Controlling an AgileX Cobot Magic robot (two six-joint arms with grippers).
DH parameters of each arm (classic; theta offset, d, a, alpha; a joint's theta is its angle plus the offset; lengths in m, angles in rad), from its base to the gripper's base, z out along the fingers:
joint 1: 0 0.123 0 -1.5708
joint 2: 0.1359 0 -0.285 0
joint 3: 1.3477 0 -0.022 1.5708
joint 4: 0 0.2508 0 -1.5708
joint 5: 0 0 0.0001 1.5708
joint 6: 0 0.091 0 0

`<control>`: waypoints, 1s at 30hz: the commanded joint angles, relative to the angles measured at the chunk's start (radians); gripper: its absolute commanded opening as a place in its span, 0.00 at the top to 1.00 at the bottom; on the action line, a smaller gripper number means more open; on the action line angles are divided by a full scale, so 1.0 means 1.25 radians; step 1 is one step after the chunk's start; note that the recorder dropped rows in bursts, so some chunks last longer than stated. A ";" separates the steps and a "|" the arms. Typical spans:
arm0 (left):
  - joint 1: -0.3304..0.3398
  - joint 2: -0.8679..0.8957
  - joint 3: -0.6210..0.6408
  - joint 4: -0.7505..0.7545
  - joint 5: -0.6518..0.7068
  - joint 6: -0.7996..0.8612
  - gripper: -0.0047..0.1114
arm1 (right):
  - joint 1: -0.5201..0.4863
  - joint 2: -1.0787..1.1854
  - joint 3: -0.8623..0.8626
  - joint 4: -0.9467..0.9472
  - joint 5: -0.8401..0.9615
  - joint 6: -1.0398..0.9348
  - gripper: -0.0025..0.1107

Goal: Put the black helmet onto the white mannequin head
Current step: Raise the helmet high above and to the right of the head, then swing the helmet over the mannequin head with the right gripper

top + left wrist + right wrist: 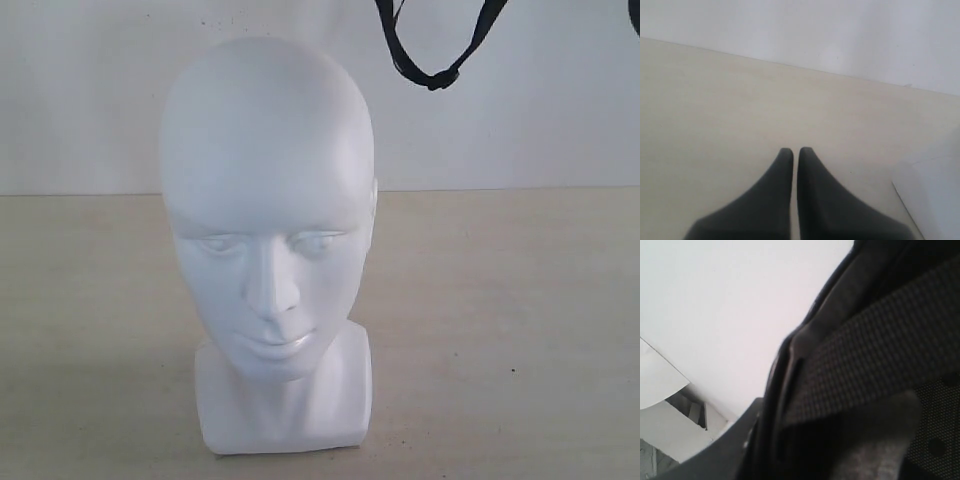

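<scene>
While the left gripper (795, 151) hangs over the table (715, 110) with its 2 dark fingers drawn to a narrow slit and nothing between them, the head (268, 200) stands upright mid-table, facing the exterior camera. At 1 o'clock from the head, 2 black straps (440, 75) dangle in a joined loop, clear of the crown. The helmet (850, 295) fills the right wrist view, its rim and webbing close up. The right gripper grasps it.
</scene>
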 commanded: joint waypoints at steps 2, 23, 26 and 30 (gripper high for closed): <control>-0.005 -0.003 0.000 0.005 0.001 -0.007 0.92 | 0.035 -0.011 -0.022 0.010 -0.052 0.004 0.98; -0.005 -0.003 0.000 0.005 0.001 -0.007 0.92 | 0.175 -0.011 -0.092 0.000 0.036 -0.164 0.98; -0.005 -0.003 0.000 0.005 0.001 -0.007 0.92 | 0.215 0.016 -0.092 0.003 0.035 -0.181 0.98; -0.005 -0.003 0.000 0.005 0.001 -0.007 0.92 | 0.258 0.038 -0.092 0.008 0.019 -0.184 0.98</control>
